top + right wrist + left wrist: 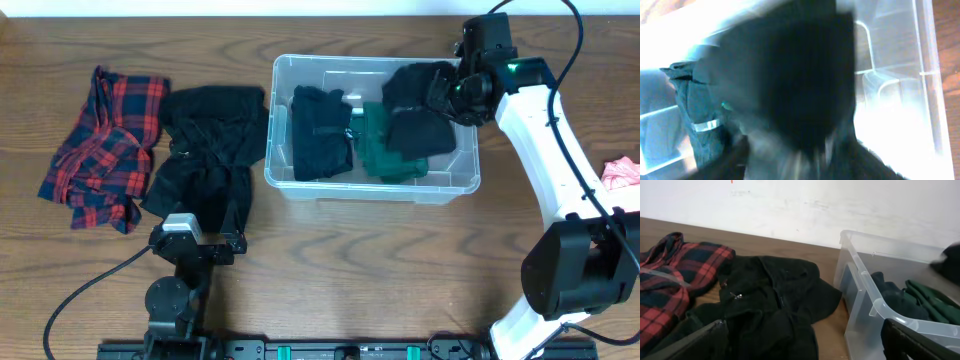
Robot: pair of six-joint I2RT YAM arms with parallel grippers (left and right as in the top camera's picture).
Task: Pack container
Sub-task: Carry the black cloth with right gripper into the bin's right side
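On the table (400, 275), clear round-cornered container (372, 187)

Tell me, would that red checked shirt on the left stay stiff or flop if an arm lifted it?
Probably floppy: the red checked shirt lies crumpled in soft folds on the table, so it would likely sag from one pinch. It looks thin, so probably light. Pushed, it would likely bunch rather than slide whole.

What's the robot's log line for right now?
right gripper: over right-end black garment in container | left gripper: open, parked | plaid shirt: not packed
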